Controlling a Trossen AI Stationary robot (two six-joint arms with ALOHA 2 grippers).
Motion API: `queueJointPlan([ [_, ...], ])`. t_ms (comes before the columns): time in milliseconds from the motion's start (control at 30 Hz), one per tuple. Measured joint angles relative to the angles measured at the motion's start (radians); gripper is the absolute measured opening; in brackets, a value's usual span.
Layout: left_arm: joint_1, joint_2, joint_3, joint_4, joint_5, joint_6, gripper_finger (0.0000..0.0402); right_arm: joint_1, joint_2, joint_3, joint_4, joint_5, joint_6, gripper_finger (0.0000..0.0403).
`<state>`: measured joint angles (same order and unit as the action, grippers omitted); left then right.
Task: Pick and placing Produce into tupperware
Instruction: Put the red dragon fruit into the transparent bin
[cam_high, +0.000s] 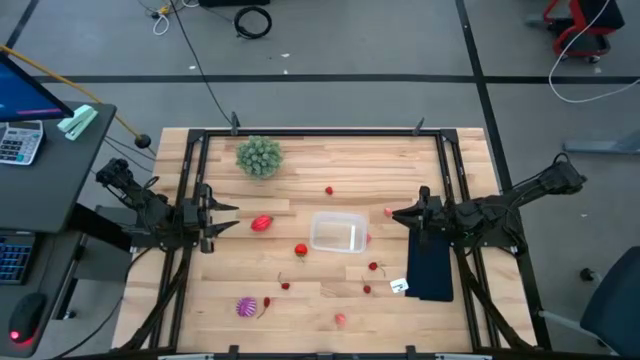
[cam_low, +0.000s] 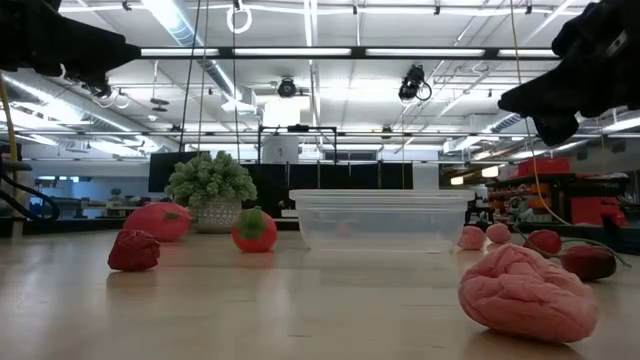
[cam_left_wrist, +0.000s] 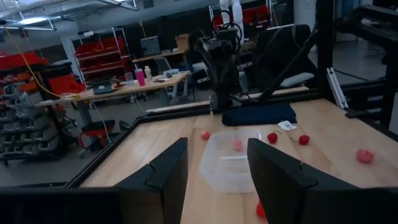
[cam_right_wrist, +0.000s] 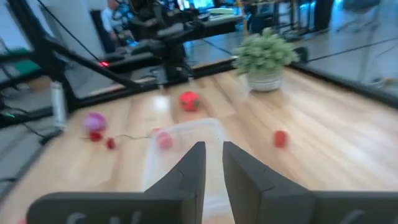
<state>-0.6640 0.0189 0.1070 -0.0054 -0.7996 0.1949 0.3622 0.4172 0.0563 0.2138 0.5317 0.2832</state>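
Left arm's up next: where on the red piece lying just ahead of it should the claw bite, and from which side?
Judging from overhead, take the red piece across its narrow middle, coming straight down. It lies flat and elongated on bare wood between the left claw and the tupperware, nothing crowding it. The left claw's fingers look apart enough.

**Two dark arms, alike in build**

Both arms are black or near-black throughout, matte, built of chunky jointed segments; the left arm (cam_high: 135, 200) and the right arm (cam_high: 520, 200) look like mirror copies from above; each tapers from a bulkier, knuckled elbow section to a slimmer wrist; thin dark cables loop along the outer segments; the left gripper (cam_left_wrist: 214, 177) carries two broad, flat, angular fingers (cam_left_wrist: 165, 177) with bevelled edges and a faint sheen; the right gripper (cam_right_wrist: 212, 168) has the same two dark slab-like fingers (cam_right_wrist: 189, 171), set on a thick, rounded black crossbar; no markings or labels are legible on either.
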Motion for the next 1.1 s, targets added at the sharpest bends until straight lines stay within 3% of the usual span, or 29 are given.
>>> queueJointPlan([
  [133, 0.0, 0.0, 0.0, 0.002, 0.0, -0.013, 0.0172, 0.0, 0.015, 0.0, 0.0, 0.082, -0.015, 0.0059],
  [333, 0.001, 0.0, 0.0, 0.004, 0.0, -0.261, 0.0172, 0.0, 0.04, 0.0, 0.0, 0.088, 0.21, 0.0059],
  [500, 0.051, 0.0, 0.0, 0.068, -0.121, 0.074, 0.0172, 0.0, 0.086, 0.0, -0.003, 0.103, 0.208, 0.0059],
  [633, 0.135, 0.0, 0.0, 0.108, -0.23, 0.11, 0.0172, 0.0, 0.122, 0.0, -0.003, 0.274, 0.098, 0.0059],
  [800, 0.278, 0.0, 0.0, 0.23, -0.25, 0.186, 0.0172, -0.025, 0.139, 0.0, -0.003, 0.48, -0.074, 0.0057],
  [967, 0.313, 0.0, 0.0, 0.256, -0.248, 0.035, 0.0172, -0.034, 0.138, 0.0, 0.002, 0.508, -0.102, 0.0059],
  [1100, 0.313, 0.0, 0.0, 0.285, -0.247, 0.206, 0.0172, -0.035, 0.139, 0.02, 0.004, 0.508, -0.105, 0.0057],
])
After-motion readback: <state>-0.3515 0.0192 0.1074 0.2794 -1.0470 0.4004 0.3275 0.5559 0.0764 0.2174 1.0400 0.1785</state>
